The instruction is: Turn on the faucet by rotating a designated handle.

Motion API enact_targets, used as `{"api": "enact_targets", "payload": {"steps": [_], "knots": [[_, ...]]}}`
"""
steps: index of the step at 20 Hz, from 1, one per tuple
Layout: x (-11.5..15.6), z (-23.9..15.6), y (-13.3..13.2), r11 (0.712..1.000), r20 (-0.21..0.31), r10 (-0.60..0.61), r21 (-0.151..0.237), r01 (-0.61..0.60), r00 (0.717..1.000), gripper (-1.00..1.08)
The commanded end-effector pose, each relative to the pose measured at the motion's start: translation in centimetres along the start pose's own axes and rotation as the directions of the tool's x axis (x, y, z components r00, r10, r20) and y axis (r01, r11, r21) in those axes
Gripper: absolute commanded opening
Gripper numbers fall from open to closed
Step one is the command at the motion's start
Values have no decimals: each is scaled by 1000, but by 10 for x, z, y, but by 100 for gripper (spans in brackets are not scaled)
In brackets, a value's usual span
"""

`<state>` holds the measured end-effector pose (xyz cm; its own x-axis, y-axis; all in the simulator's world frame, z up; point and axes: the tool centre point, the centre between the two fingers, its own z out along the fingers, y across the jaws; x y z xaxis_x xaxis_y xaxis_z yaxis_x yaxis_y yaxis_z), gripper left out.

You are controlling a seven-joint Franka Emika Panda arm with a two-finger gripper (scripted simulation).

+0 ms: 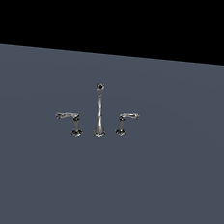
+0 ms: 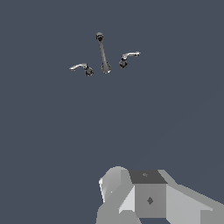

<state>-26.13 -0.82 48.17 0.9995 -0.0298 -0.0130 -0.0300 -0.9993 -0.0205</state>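
Hand point(image 2: 131, 205) apparently far, chrome wavy-levered handle point(image 1: 69, 117) untouched

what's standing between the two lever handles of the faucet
The tall slender spout stands between the longer-levered handle and the shorter-levered handle. Only bare grey floor separates them otherwise. Both the exterior and wrist views show this.

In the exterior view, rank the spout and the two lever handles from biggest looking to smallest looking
1. Spout, clearly the tallest.
2. Longer-lever handle.
3. Shorter-lever handle; the two handles look close in size.
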Motion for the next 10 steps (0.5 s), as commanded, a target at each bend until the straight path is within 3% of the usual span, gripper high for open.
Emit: {"api": "enact_targets", "payload": {"steps": [1,10], "knots": [[0,0,0,1000,0,0,0,0,1000,-100],[2,12,-10,999,-1,41,0,-41,999,-100]]}}
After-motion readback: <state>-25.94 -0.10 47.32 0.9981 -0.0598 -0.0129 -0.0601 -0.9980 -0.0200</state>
